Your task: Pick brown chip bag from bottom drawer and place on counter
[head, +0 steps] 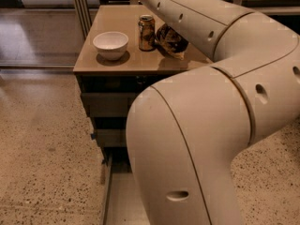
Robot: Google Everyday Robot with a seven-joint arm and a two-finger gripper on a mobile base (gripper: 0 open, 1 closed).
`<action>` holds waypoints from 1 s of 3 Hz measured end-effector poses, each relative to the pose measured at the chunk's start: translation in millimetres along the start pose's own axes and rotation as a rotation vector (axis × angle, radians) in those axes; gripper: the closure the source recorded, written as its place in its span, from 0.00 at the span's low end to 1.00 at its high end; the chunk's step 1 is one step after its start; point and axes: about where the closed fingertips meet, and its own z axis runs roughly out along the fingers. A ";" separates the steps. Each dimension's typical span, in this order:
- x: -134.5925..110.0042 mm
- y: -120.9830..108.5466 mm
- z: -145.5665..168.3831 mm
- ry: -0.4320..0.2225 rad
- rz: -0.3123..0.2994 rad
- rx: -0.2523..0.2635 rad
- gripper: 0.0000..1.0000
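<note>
The brown chip bag lies on the counter; fingers apparently hidden behind the arm, grip unknowable.

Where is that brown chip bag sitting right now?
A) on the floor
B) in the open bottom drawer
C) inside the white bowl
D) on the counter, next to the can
D: the brown chip bag lies on the counter right of the can, partly behind the arm; the gripper is out of view.

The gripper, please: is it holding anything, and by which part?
Cannot tell: the gripper is out of view, behind the arm. The chip bag lies on the counter.
</note>
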 end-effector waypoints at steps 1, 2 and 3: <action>0.0 0.1 0.1 0.000 0.000 0.000 0.04; 0.0 0.9 0.8 0.000 0.001 -0.001 0.00; 0.0 1.0 0.8 0.000 0.001 -0.001 0.00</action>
